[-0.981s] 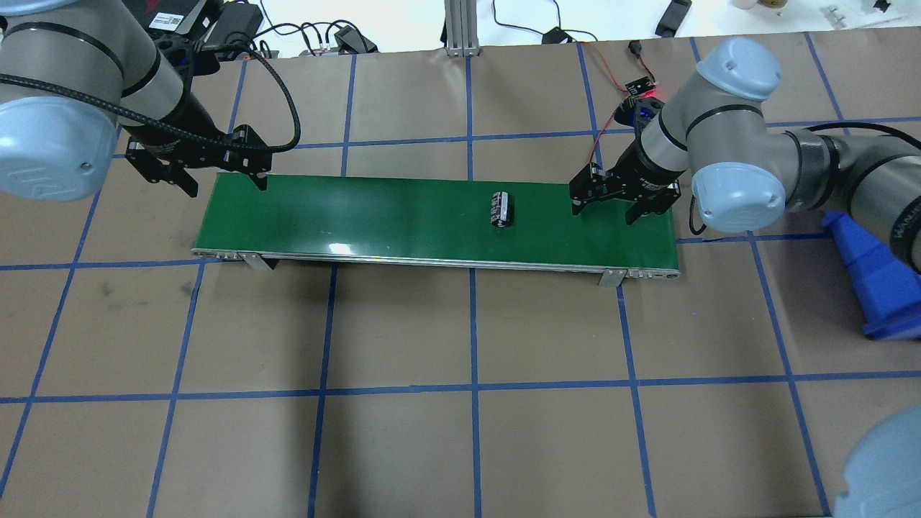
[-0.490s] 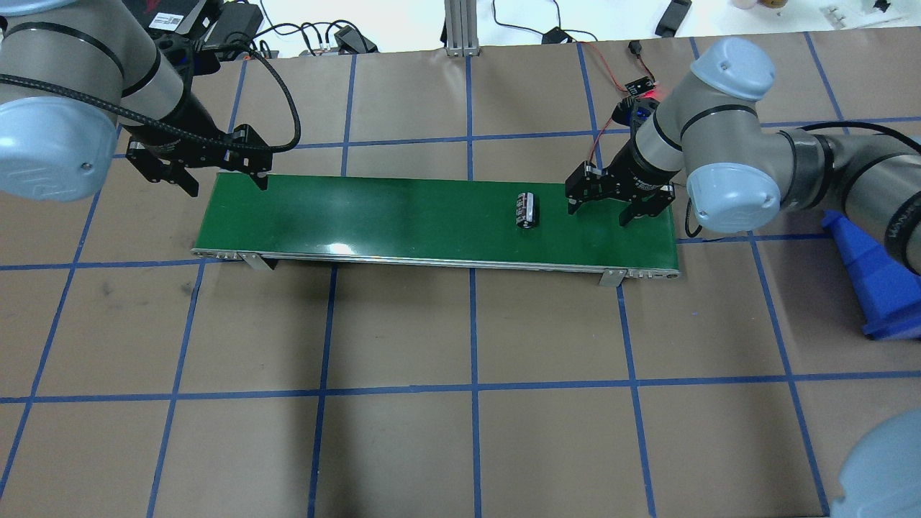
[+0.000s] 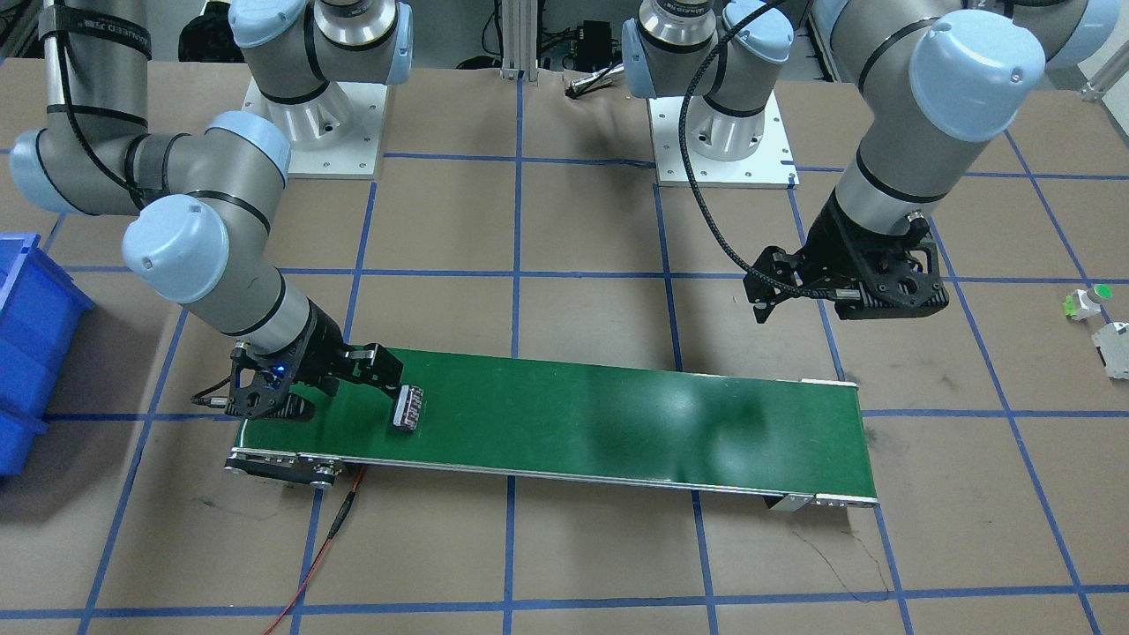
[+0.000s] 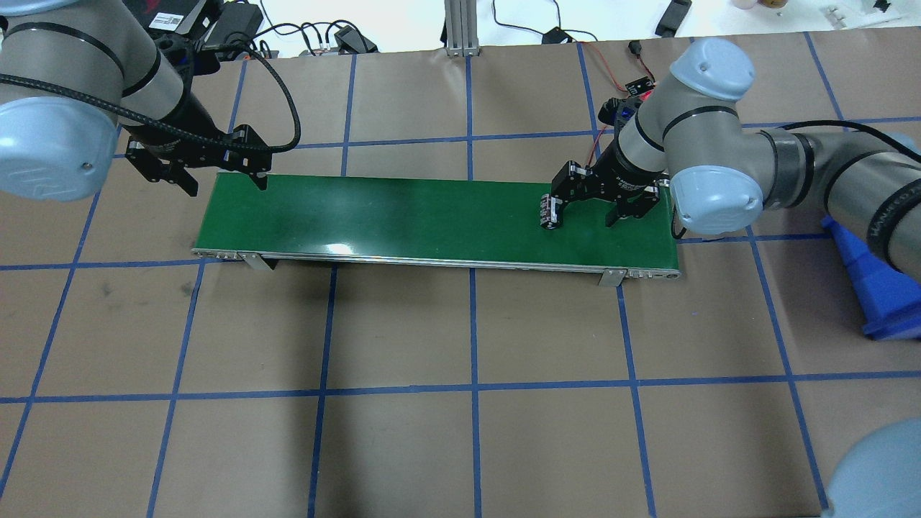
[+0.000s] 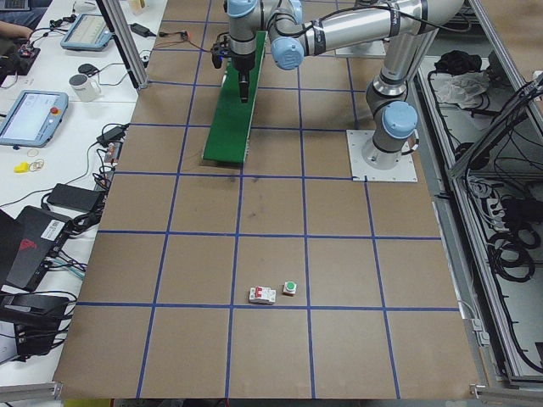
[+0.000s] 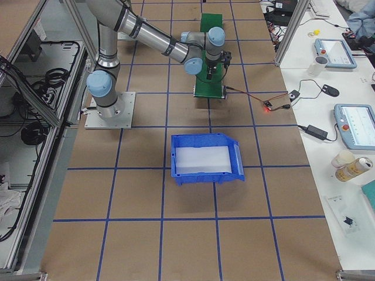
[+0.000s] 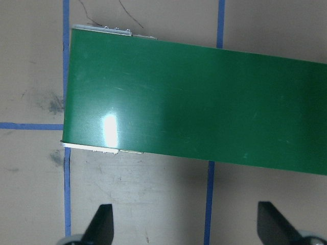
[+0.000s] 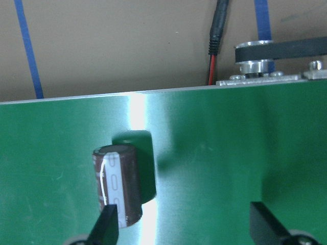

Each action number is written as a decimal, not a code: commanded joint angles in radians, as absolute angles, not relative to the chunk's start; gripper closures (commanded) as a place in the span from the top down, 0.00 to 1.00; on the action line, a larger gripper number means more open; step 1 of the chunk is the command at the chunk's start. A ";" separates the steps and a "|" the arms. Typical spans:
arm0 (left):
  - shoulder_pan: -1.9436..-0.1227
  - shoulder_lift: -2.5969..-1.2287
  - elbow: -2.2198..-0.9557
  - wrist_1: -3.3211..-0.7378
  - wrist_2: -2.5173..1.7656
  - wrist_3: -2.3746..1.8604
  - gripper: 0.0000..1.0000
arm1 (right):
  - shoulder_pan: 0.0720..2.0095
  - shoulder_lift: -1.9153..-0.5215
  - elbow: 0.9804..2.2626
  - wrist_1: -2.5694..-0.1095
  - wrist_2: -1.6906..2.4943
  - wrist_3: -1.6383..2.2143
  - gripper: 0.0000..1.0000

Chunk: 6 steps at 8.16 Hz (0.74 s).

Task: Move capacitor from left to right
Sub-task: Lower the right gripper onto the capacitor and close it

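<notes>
Clearly the right hand is wide — the capacitor lies on the belt beside one finger; left hand wide too.

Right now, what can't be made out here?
- Contact: does the right tool touch the capacitor? Overhead a finger overlaps it; right wrist view's edge cuts the fingertips.
- Capacitor print: too small, blurred.
- Side views: capacitor hidden by the right arm or too small.
- Left tool: left wrist view shows fingertips only, edge cuts the rest.
</notes>
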State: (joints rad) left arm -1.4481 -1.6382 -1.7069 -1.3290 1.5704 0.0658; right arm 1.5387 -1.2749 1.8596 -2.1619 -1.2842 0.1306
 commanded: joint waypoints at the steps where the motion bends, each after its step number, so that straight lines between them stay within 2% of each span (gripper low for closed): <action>1: -1.448 -1.637 -1.707 -1.330 1.572 0.067 1.00 | 1.543 -1.270 1.856 -2.164 -1.301 0.135 0.88; 2: -1.448 -1.637 -1.706 -1.328 1.571 0.067 1.00 | 1.543 -1.269 1.856 -2.163 -1.307 0.132 0.85; 3: -1.448 -1.637 -1.706 -1.327 1.571 0.067 1.00 | 1.545 -1.269 1.856 -2.161 -1.345 0.124 0.78; 4: -1.448 -1.638 -1.707 -1.327 1.571 0.066 1.00 | 1.543 -1.269 1.856 -2.161 -1.376 0.085 0.65; 6: -1.448 -1.635 -1.706 -1.328 1.571 0.066 1.00 | 1.543 -1.270 1.841 -2.158 -1.466 -0.019 0.50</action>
State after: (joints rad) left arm -1.4480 -1.6365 -1.7063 -1.3271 1.5714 0.0663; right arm 1.5436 -1.2687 1.8534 -2.1614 -1.3852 0.0710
